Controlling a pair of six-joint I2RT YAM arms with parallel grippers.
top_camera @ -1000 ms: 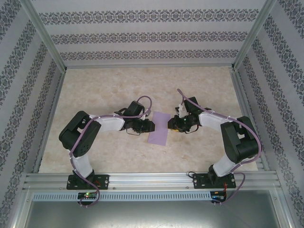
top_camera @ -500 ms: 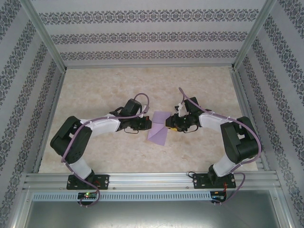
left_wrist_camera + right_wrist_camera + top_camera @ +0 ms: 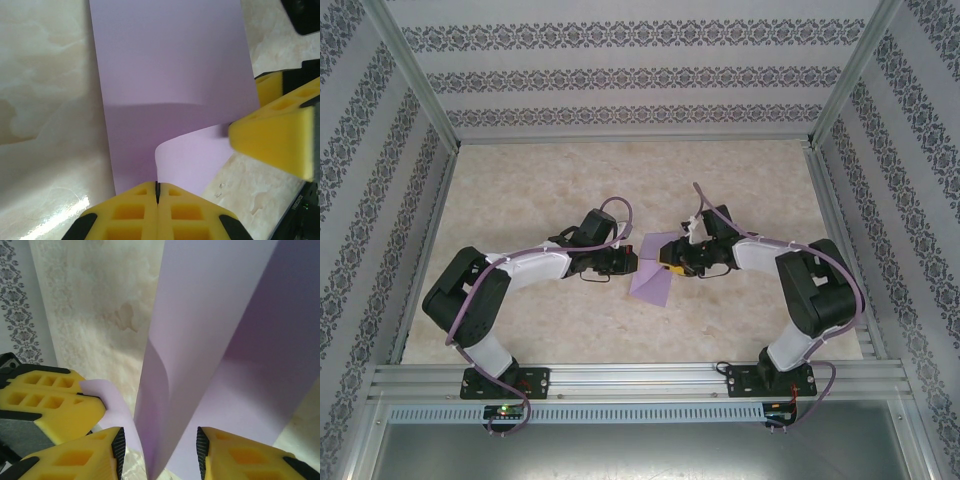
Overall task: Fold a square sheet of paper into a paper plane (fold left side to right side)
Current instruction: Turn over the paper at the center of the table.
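Marbled table [image 3: 520,200]; paper [image 3: 170,75] edge behind left gripper [image 3: 157,189].

A cream, marbled tabletop [image 3: 520,190] lay inside an enclosure. White wallpaper with grey ornamental bands covered the back wall [image 3: 630,70], the left wall [image 3: 350,200] and the right wall [image 3: 920,200]. An aluminium post [image 3: 412,70] rose at each far corner, and a ribbed aluminium rail [image 3: 640,380] ran along the near edge. The light was soft and even
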